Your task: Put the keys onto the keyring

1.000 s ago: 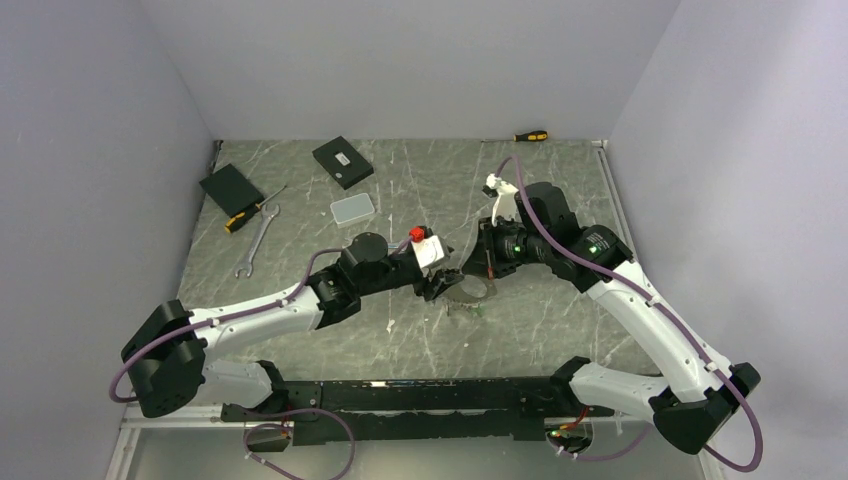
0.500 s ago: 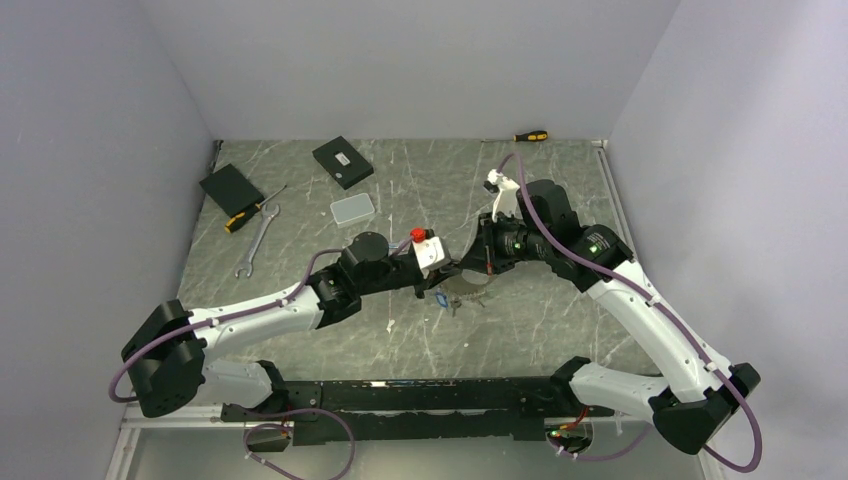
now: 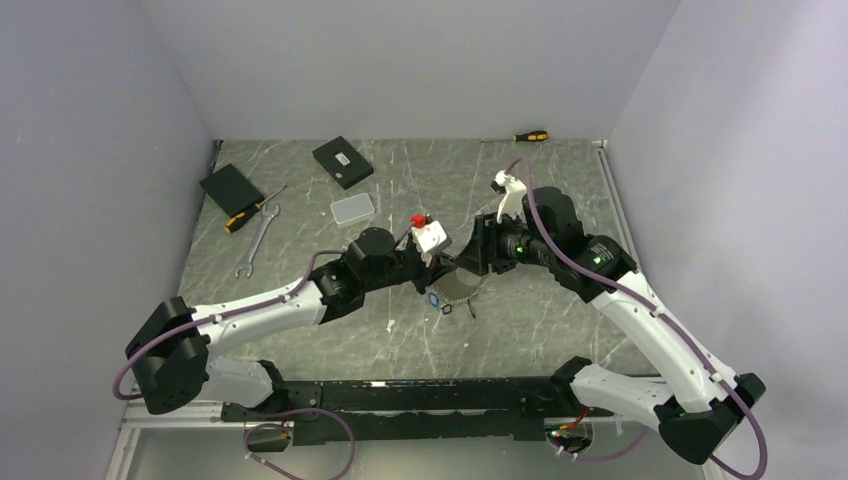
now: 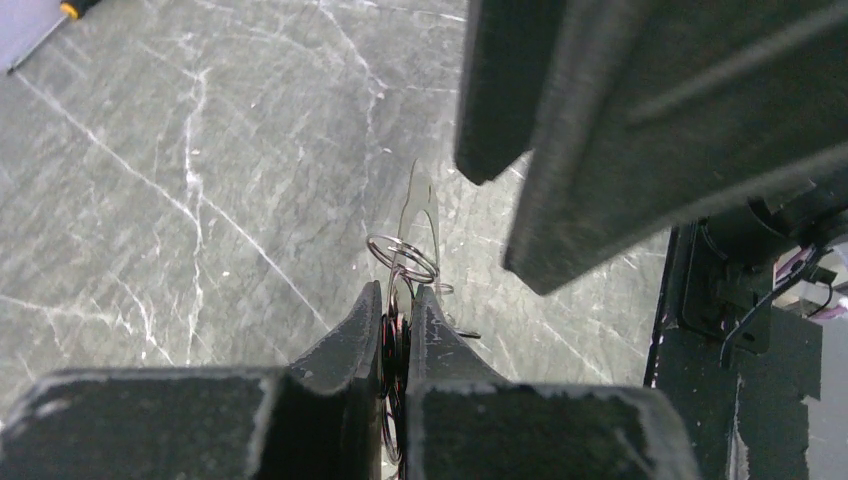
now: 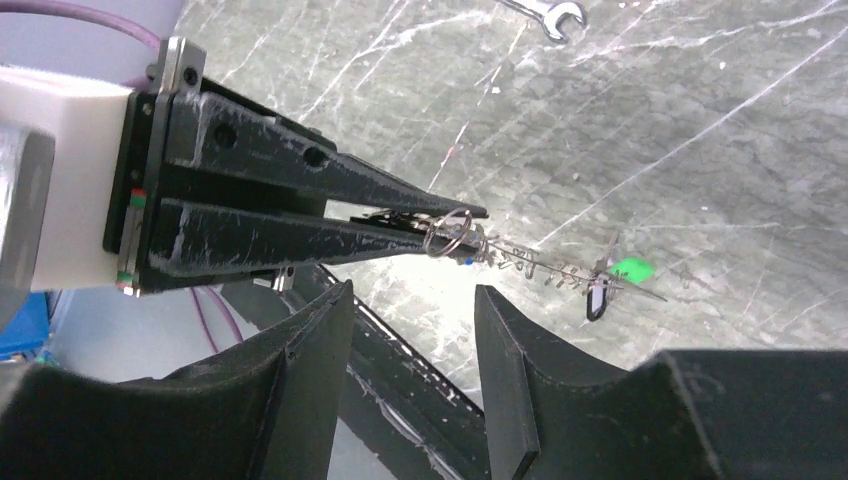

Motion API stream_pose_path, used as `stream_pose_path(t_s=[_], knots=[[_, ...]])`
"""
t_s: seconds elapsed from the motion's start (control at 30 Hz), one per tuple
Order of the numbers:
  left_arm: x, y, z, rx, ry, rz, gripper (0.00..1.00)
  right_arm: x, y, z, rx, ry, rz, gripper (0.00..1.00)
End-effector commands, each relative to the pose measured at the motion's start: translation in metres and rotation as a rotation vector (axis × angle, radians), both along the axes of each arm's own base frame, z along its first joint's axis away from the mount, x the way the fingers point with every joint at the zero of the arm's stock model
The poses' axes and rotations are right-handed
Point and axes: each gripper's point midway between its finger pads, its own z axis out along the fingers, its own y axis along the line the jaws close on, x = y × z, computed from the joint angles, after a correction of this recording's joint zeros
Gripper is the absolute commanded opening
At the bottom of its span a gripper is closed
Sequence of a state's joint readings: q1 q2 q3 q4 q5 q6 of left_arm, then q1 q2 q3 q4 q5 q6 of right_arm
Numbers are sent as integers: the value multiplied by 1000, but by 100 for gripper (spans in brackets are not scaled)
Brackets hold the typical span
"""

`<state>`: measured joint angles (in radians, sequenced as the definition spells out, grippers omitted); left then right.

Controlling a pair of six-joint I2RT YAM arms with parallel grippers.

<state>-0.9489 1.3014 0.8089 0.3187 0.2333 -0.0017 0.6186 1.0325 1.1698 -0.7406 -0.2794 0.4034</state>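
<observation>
My left gripper is shut on the keyring, whose thin wire coils show between its fingertips. In the right wrist view the left fingers hold the keyring at their tips. From there the wire runs edge-on to the right, fringed with small keys, a green tag and a black-and-white tag. My right gripper stands open just in front of the keyring, with nothing between its fingers. From above, both grippers meet mid-table: left gripper, right gripper, keys hanging below.
A silver wrench and a yellow-handled screwdriver lie at the left. Two black boxes and a pale grey case sit behind them. Another screwdriver lies by the back wall.
The left gripper has shut on the keyring. The right gripper has opened, let go of it and drawn back slightly. The ring with its keys now hangs from the left fingers.
</observation>
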Motion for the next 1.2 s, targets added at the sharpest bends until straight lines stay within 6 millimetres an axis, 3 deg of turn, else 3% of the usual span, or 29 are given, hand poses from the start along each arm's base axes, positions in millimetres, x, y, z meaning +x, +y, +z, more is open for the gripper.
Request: stream_pose_path(t_s=[0.0,0.3,0.57,0.73,0.93,1.17], knots=[[13,-7,40,-101,72,83,0,6,5,19,85,-115,-3,51],[6,-8,49,-120,229,82,0,-20,20,33,287,-387,199,48],[-19,-7,57,-120,283,-87,0,-42,6,45,326,-737,294,46],[-36,-8,62,-117,281,-189,0,-51,-2,40,353,-887,302,46],[-50,-7,62,-124,261,-275,0,-51,-3,37,328,-941,311,42],[-53,-9,59,-134,246,-308,0,-50,1,32,321,-935,342,33]])
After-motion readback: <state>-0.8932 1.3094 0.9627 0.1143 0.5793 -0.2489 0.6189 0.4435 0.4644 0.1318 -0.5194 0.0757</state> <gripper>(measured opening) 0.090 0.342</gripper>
